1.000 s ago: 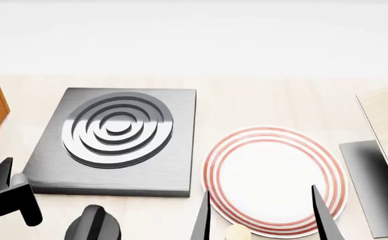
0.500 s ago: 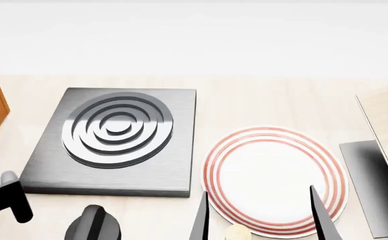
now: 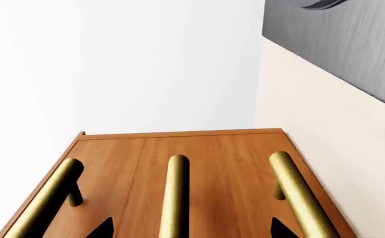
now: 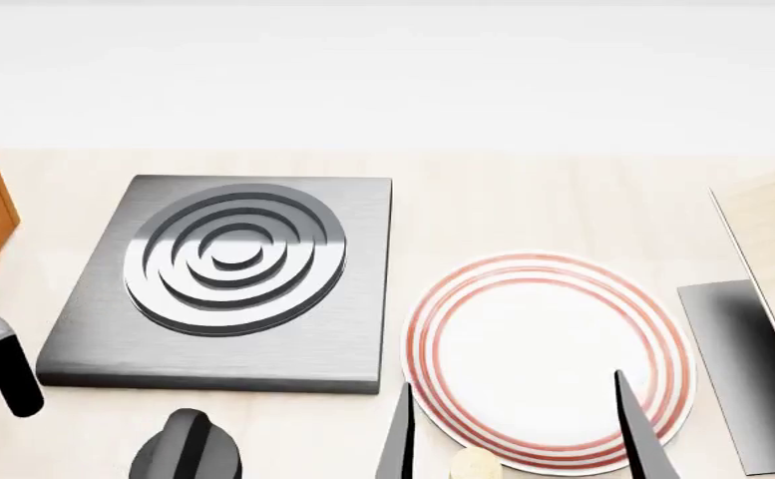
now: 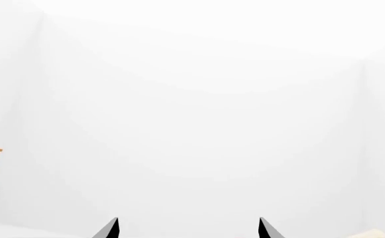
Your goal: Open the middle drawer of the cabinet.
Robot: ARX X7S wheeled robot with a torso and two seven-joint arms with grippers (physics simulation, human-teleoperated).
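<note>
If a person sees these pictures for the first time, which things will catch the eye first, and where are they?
In the head view, the dark grey square hotplate with concentric rings lies left of centre on the pale table, and the white plate with red rim rings sits to its right. In the left wrist view, three brass bar handles on the orange-brown wooden cabinet stand in the lower part of the frame, the middle drawer's handle lying between the open left gripper's fingertips.

Hands matte black – right hand (image 4: pixel 514 424) fingers thin, pointed blades
</note>
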